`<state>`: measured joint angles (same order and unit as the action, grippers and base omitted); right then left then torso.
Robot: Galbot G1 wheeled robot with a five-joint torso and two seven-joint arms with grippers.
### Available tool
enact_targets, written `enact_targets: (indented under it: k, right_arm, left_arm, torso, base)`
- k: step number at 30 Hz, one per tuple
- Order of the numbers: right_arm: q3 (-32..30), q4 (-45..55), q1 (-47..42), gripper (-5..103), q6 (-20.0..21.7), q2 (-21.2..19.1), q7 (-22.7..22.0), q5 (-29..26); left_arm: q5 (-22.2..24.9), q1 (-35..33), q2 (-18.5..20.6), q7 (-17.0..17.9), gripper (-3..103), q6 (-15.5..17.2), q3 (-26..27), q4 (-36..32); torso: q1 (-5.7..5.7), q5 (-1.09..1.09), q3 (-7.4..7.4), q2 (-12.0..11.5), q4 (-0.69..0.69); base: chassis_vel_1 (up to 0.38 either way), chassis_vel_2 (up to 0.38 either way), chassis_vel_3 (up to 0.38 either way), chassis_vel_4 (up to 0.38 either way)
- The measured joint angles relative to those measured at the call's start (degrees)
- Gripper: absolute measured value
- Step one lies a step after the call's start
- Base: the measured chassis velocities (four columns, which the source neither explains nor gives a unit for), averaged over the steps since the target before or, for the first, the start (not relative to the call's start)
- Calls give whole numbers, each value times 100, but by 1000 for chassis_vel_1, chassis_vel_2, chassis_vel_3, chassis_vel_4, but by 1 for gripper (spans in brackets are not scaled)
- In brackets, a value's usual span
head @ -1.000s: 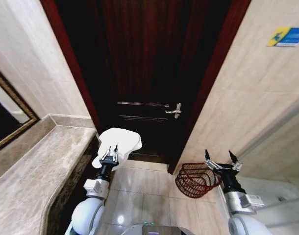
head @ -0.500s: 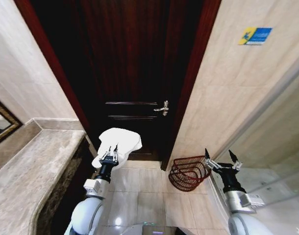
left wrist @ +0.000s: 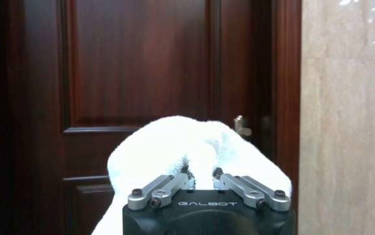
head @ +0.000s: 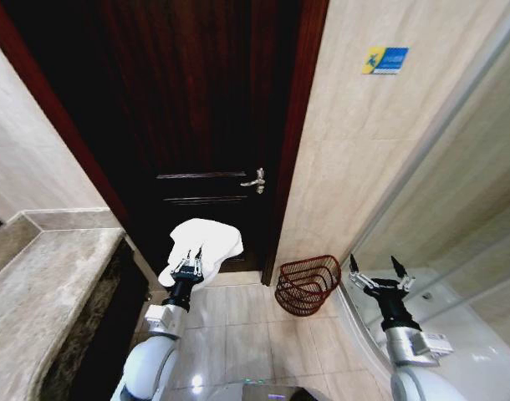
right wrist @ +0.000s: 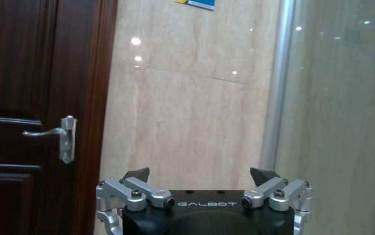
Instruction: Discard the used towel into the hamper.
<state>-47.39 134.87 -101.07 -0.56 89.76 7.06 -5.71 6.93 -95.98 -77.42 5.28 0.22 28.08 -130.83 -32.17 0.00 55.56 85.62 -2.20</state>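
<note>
- Head view: my left gripper (head: 187, 263) is raised in front of me at about 7 o'clock in the picture, its fingers pinched together on the white towel (head: 203, 244), which billows up and over them and hangs down the near side.
- The hamper (head: 307, 284) stands on the floor tiles at about 5 o'clock, against the tiled wall (head: 347, 159) just past the door frame, well apart from the towel and lower than it.
- My right gripper (head: 379, 274) is held out at about 4 o'clock, fingers spread wide and holding nothing, high above the hamper's rim and well clear of it.
- Left wrist view: the fingers (left wrist: 163, 188) are drawn in on a fold of the towel (left wrist: 187, 147); the cloth bulges in a soft mound beyond them, with the dark door (left wrist: 141, 68) behind.
- I judge the towel light, limp and thick; a pinch on one fold holds it, but loose ends will swing and could catch on the hamper's wire rim.
- My left arm is stretched forward with the wrist about level, carrying the cloth high.
- Right wrist view: my right gripper (right wrist: 200, 177) is pointed at the wall, fingertips well apart, the door handle (right wrist: 60, 137) at 9 o'clock.
</note>
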Motion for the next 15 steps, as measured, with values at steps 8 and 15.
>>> enact_targets:
  k: [8, 15]
  right_arm:
    - [20, -18, 30, 100, 2, -22, 6, 14]
    - [19, -124, 62, 100, -60, -33, 6, -15]
  left_arm:
    - [33, 14, -18, 2, 10, 7, 41, -12]
    - [18, 43, -41, 2, 10, 13, 8, 27]
  torso:
    - [0, 0, 0, 0, 0]
    - [0, 0, 0, 0, 0]
  base:
    - [-41, -112, -61, 12]
    - [-55, -101, -37, 8]
